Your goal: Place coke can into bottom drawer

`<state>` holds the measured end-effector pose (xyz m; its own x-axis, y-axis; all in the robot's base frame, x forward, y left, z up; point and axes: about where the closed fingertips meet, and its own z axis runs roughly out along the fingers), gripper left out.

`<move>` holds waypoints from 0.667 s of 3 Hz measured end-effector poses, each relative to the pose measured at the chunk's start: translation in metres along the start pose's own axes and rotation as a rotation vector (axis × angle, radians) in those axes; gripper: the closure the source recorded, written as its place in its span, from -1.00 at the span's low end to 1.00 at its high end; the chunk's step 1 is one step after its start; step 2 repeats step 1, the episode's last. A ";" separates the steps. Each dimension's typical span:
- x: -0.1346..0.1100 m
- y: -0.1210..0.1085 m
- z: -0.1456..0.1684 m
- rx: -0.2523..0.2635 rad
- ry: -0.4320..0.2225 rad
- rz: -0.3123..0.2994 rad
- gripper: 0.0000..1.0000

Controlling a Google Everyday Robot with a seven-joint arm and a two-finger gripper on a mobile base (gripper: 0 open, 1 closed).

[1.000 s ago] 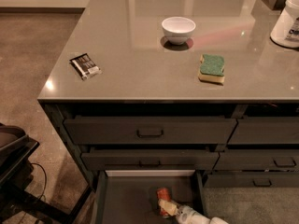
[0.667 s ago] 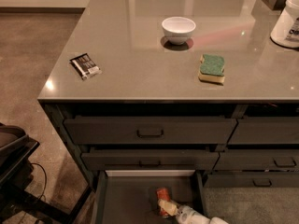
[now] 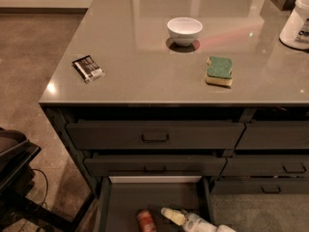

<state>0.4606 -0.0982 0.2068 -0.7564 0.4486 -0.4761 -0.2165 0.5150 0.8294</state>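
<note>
Since a second ago the coke can (image 3: 145, 221) has shifted left and nearer, and rests on the floor of the open bottom drawer (image 3: 126, 197). The hand (image 3: 171, 215) sits just right of it. How far it is open cannot be told, but it holds nothing. Release should be complete before lifting straight up, clear of the can.

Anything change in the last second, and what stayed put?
The coke can shifted left and toward the front of the bottom drawer, now left of the gripper; it was let go. Gripper, bowl, sponge and packet unmoved.
</note>
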 end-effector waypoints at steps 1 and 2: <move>0.000 0.000 0.000 0.000 0.000 0.000 -1.00; 0.000 0.000 0.000 0.000 0.000 0.000 -1.00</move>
